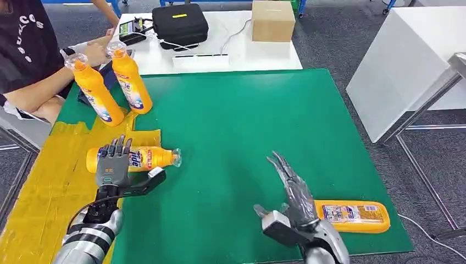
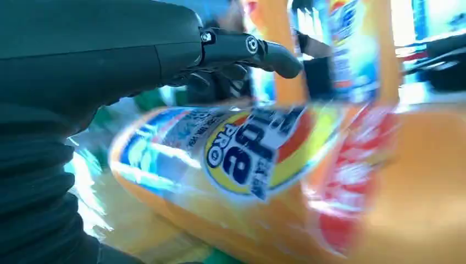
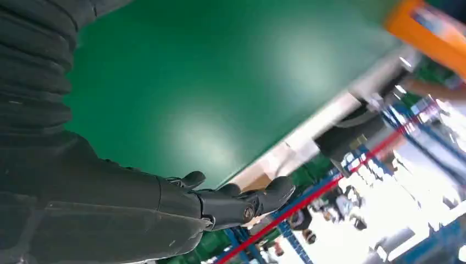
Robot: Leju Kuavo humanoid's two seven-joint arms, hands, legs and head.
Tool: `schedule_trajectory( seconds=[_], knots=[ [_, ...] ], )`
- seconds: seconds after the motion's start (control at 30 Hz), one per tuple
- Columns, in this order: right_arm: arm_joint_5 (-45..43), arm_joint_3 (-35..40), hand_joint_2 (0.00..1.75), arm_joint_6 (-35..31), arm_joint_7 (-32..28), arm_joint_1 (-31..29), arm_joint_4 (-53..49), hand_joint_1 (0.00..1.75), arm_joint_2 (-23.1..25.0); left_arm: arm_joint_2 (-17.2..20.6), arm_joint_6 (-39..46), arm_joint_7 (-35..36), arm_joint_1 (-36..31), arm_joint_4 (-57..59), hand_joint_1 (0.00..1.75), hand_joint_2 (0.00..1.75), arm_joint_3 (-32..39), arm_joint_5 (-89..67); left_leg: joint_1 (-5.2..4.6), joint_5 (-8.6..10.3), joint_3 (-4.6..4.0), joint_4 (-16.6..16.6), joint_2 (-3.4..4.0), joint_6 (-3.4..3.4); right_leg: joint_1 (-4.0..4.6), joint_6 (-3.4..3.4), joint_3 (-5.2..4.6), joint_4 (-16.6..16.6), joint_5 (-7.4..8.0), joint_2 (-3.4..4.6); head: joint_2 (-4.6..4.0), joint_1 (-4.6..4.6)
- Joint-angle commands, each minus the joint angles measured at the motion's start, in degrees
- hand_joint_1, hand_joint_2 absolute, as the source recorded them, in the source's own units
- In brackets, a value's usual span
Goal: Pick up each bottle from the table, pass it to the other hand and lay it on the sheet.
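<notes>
**A:** What is on the table?

**B:** A green mat (image 1: 236,137) covers most of the table. Along its left side lies a yellow sheet (image 1: 49,181). Four orange bottles with colourful labels are in sight. Two standing bottles (image 1: 127,77) are at the far left, close together, beside a seated person's forearm (image 1: 41,91). A third, the lying bottle (image 1: 140,158), is on its side where the yellow sheet meets the green mat, its clear cap pointing right. The fourth bottle (image 1: 351,215) lies flat at the near right edge of the mat.

**A:** Where are the robot's hands?

**B:** The left hand (image 1: 112,165) is over the body of the lying bottle, fingers stretched across it and thumb out to the right. It does not grip the bottle but only hovers above it. The left wrist view shows that bottle's label (image 2: 247,151) close below the hand, blurred. The right hand (image 1: 291,195) hovers over bare green mat at the near right, fingers straight and spread, holding nothing. The fourth bottle lies just right of it.

**A:** Anything beyond the mat?

**B:** A white table at the far side carries a black case (image 1: 179,25) and a cardboard box (image 1: 273,20).
</notes>
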Motion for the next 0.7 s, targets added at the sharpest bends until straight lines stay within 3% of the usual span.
schedule_trajectory(
  seconds=[0.03,0.13,0.23,0.37,0.43,0.57,0.7],
  knots=[
    [-0.6,-12.1,1.75,5.3,-2.1,14.0,-12.5,0.0,-13.6,-5.7,-7.6,-16.7,10.7,-24.5,0.0,1.75,3.9,22.4,-0.16,-0.25,0.08,0.1,-0.11,0.14,-0.12,0.1,0.2,0.0,-0.26,-0.24,0.0,-0.04],
    [2.3,-15.7,1.75,6.6,0.6,15.5,-13.9,0.0,-13.2,-6.6,-12.2,-24.4,14.1,-31.2,0.0,1.75,5.3,39.3,-0.27,-0.4,0.12,0.1,0.15,0.27,-0.11,0.24,0.22,0.0,-0.33,0.01,0.0,-0.02],
    [3.3,-24.2,1.75,9.2,0.7,18.6,-15.8,0.0,-12.3,-7.1,-16.9,-28.8,18.5,-39.7,0.0,1.75,7.7,51.3,-0.31,-0.37,-0.01,0.1,0.18,0.28,-0.16,0.21,0.04,0.0,-0.25,0.02,0.0,0.0],
    [6.1,-33.9,1.75,13.5,-2.9,15.3,-13.7,0.0,-8.0,-7.7,-19.3,-30.6,20.8,-43.0,0.0,1.75,9.1,55.2,-0.29,-0.48,0.17,0.1,0.3,0.3,-0.16,0.21,0.17,0.0,-0.32,0.05,0.0,-0.02],
    [13.1,-36.9,1.75,13.0,-2.7,12.9,-11.4,0.0,-6.7,-8.0,-20.3,-31.0,21.5,-43.6,0.0,1.75,8.7,55.7,-0.3,-0.36,0.07,0.0,0.35,0.31,-0.18,0.22,0.03,0.0,-0.19,0.14,0.0,-0.04],
    [18.3,-36.2,1.75,12.0,-2.6,10.7,-8.4,0.0,-5.8,-8.3,-20.2,-31.0,21.8,-43.6,0.0,1.75,8.3,55.7,-0.26,-0.33,0.12,-0.1,0.29,0.3,-0.14,0.21,0.11,-0.1,-0.16,0.08,0.0,-0.04],
    [26.0,-32.6,1.75,9.2,1.1,10.5,-5.5,0.0,-6.6,-8.4,-20.5,-30.6,21.9,-43.5,0.0,1.75,7.9,55.6,-0.21,-0.35,0.24,-0.1,0.33,0.28,-0.09,0.2,0.26,-0.2,-0.17,0.09,0.0,-0.02]
  ],
)
